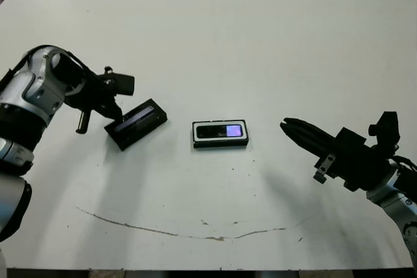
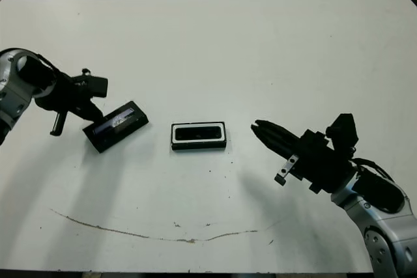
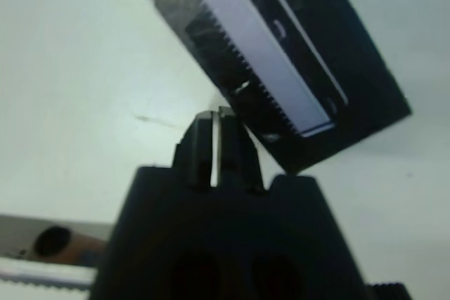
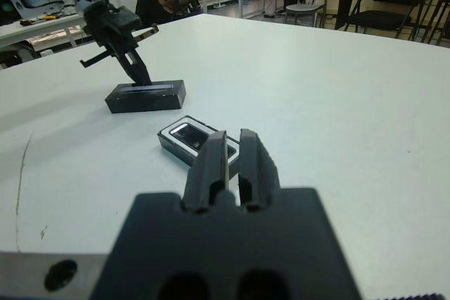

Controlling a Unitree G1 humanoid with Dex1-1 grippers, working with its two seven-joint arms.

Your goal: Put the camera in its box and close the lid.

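Our left gripper (image 1: 116,112) has its two black fingers pressed together with nothing between them, tips touching the near-left end of the deep black rectangular lid with the long silvery-white strip (image 1: 137,124). The lid lies skewed on the white table (image 1: 215,43), just to the left of the small shallow box with black walls and white lining (image 1: 220,134). Our right gripper (image 1: 296,132) is likewise pinched to a narrow slit and empty, pointing at the box from its right with a clear gap between them.

The slim black camera bar with the glossy bluish-purple patch (image 1: 221,131) already lies flat inside the box, so we judge the lid to be what is left.

We expect the lid to be light, stiff and deep, probably card or plastic, with smooth faces that may slide on the bare table when nudged. Lying flat, it gives us tall sides to grip from above; we would open the fingers and take it across its short width by the two long edges, near the middle so it stays level. The box looks just as light and could skid when the lid is pressed on, so steadying it with the right gripper seems wise.
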